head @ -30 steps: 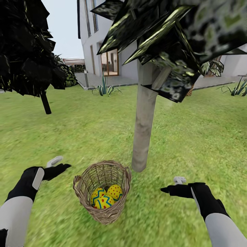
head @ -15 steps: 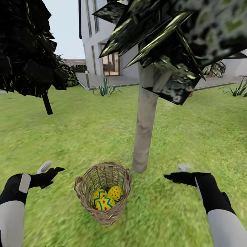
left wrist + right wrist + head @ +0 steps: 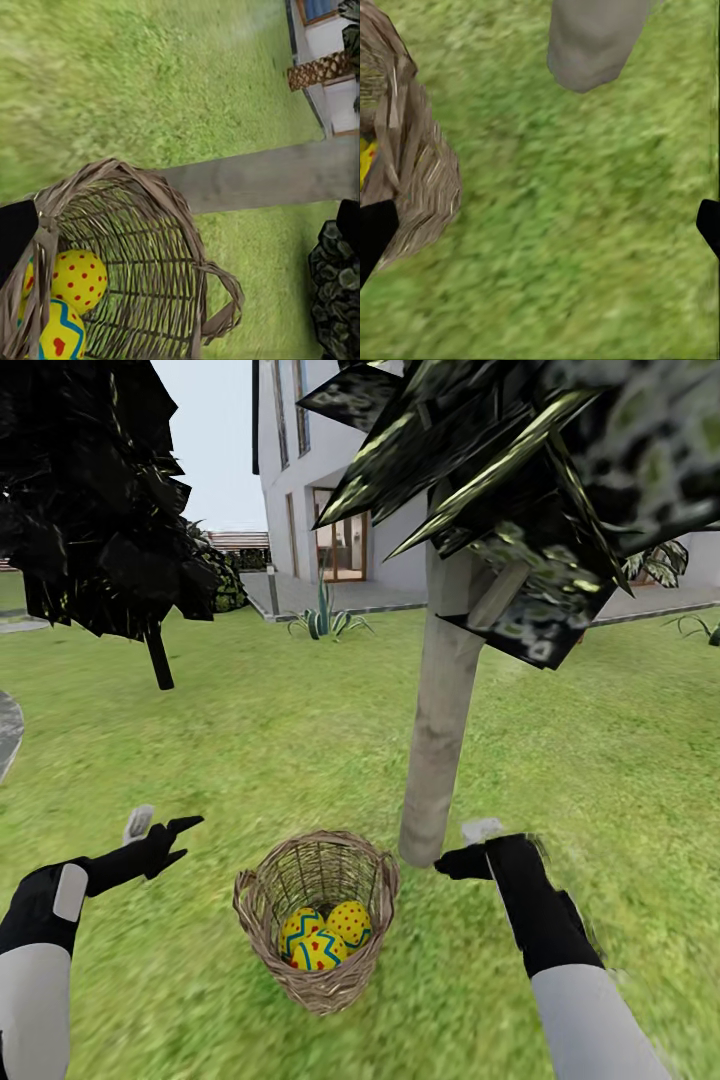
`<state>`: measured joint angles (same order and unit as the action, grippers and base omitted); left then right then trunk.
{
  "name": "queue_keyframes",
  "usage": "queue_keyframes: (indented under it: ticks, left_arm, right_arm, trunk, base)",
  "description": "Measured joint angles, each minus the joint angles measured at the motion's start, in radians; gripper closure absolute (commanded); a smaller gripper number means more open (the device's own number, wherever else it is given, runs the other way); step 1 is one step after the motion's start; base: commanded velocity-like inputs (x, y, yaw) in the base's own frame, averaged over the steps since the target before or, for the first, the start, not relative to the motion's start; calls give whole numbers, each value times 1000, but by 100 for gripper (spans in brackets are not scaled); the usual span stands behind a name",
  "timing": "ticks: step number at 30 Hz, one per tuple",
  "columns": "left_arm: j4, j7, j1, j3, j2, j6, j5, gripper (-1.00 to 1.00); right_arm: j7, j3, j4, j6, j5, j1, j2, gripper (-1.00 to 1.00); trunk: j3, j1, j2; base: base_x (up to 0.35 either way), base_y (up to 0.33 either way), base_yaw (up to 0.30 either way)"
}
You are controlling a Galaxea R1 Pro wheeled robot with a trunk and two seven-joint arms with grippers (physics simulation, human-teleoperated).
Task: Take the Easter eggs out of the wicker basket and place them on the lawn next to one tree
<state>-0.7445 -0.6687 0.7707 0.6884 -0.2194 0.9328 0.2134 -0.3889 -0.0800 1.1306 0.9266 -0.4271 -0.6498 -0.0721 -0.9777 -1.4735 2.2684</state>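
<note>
The wicker basket (image 3: pixel 318 920) stands upright on the lawn (image 3: pixel 250 760), just in front of the pale trunk of the tree (image 3: pixel 440 750). Inside it lie three yellow Easter eggs: a zigzag one (image 3: pixel 298 928), a red-dotted one (image 3: pixel 351 921) and one in front (image 3: pixel 318 952). My left gripper (image 3: pixel 160 828) hovers open to the left of the basket. My right gripper (image 3: pixel 461 847) is open to the right of the basket, by the trunk base. The left wrist view looks into the basket (image 3: pixel 142 247) at the dotted egg (image 3: pixel 79 279). The right wrist view has the basket's wall (image 3: pixel 412 172) and the trunk base (image 3: pixel 592 37).
A black-trunked dark tree (image 3: pixel 158 660) stands at the back left, a white house (image 3: pixel 340 510) with spiky plants (image 3: pixel 325 622) behind. A grey paved patch (image 3: pixel 8 725) touches the left edge. Low angular foliage (image 3: pixel 540 480) hangs overhead. Open grass lies all around the trunk.
The camera has shifted, sliding the scene a little to the right. My right gripper has moved left and forward, close to the trunk base and basket. The left gripper has edged forward.
</note>
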Motion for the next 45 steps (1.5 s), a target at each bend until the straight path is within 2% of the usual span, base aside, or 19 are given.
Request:
queue_keyframes:
  ticks: [2, 4, 6, 11, 13, 14, 17, 19, 20, 22, 24, 27, 33, 40, 45]
  left_arm:
    - [1, -3, 0, -1, 0, 1, 0, -100]
    - [2, -5, 0, -1, 0, 2, 0, -100]
    - [0, -5, 0, -4, 0, 5, 0, -100]
    - [-10, -6, 0, -30, 0, 43, 0, -100]
    - [-19, -6, 0, -32, 0, 47, 0, -100]
    - [-38, -6, 0, -34, 1, 49, 1, -100]
    - [-79, -6, 0, -37, 5, 51, 1, -100]
    - [-106, -6, 0, -38, 9, 52, 0, -100]
    - [-122, -6, 0, -38, 11, 52, 1, -100]
    - [-135, -7, 0, -41, 14, 52, 0, -100]
    - [-142, -7, 0, -48, 15, 52, 0, -100]
    - [-146, -10, 0, -54, 14, 53, 1, -100]
    - [-147, -14, 0, -57, 12, 54, 1, -100]
    - [-147, -90, 0, -58, 15, 53, 2, -100]
    - [-147, -98, 0, -60, 15, 53, 2, -100]
  right_arm:
    - [64, 26, 4, 2, 3, -1, -35, -100]
    - [96, 80, 13, 5, 7, -1, -57, -100]
    - [103, 122, 16, 5, 5, -1, -60, -100]
    - [107, 260, 19, 7, 13, -1, -65, -100]
    - [107, 276, 17, 7, 19, 0, -69, -100]
    - [107, 287, 14, 8, 44, 2, -84, -100]
    - [108, 323, 12, 21, 125, 2, -98, -100]
    - [109, 378, 12, 48, 194, 0, -100, -100]
    - [109, 418, 12, 61, 245, -1, -101, -100]
    - [110, 454, 12, 68, 298, -3, -101, -100]
    - [109, 470, 9, 71, 338, -5, -102, -100]
    - [105, 480, 9, 70, 367, -5, -99, -100]
    - [106, 482, 10, 73, 376, -5, -97, -100]
    - [108, 482, 4, 74, 378, -5, -97, -100]
    - [116, 482, 4, 74, 375, -5, -97, -100]
  trunk:
    - [0, 0, 0]
    - [0, 0, 0]
    - [0, 0, 0]
    - [0, 0, 0]
    - [0, 0, 0]
    - [0, 0, 0]
    - [0, 0, 0]
    - [0, 0, 0]
    - [0, 0, 0]
    - [0, 0, 0]
    - [0, 0, 0]
    - [0, 0, 0]
    - [0, 0, 0]
    - [0, 0, 0]
    - [0, 0, 0]
  base:
    - [0, 0, 0]
    - [0, 0, 0]
    - [0, 0, 0]
    - [0, 0, 0]
    - [0, 0, 0]
    - [0, 0, 0]
    - [0, 0, 0]
    - [0, 0, 0]
    - [0, 0, 0]
    - [0, 0, 0]
    - [0, 0, 0]
    - [0, 0, 0]
    - [0, 0, 70]
    - [0, 0, 278]
    - [4, 0, 213]
